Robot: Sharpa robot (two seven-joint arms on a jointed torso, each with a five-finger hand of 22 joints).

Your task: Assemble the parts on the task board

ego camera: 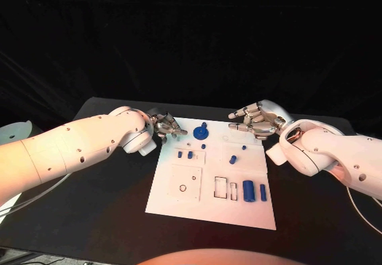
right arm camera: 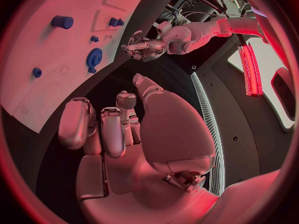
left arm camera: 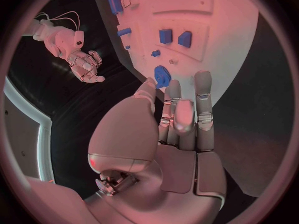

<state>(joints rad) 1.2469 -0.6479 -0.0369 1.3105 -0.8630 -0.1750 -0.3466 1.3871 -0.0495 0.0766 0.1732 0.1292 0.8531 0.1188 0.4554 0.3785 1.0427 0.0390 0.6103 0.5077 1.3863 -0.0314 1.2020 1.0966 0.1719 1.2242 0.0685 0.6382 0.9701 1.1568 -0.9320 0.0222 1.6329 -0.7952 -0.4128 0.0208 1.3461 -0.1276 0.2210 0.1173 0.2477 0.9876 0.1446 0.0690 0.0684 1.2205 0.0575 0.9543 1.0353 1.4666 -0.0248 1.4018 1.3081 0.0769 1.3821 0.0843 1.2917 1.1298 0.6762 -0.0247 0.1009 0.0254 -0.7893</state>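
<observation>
Head cam looks down; wrist cams share task board (ego camera: 213,182).

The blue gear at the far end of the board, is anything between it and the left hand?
Nothing visible: the left hand sits beside the blue gear, with only bare task board between.

Robot lab, black-draped table (ego camera: 95,221), white task board (ego camera: 211,204), loose cables

Smooth white arms (ego camera: 88,144) (dark dots, perhaps screws), silver-fingered robot hands (ego camera: 256,122).
</observation>
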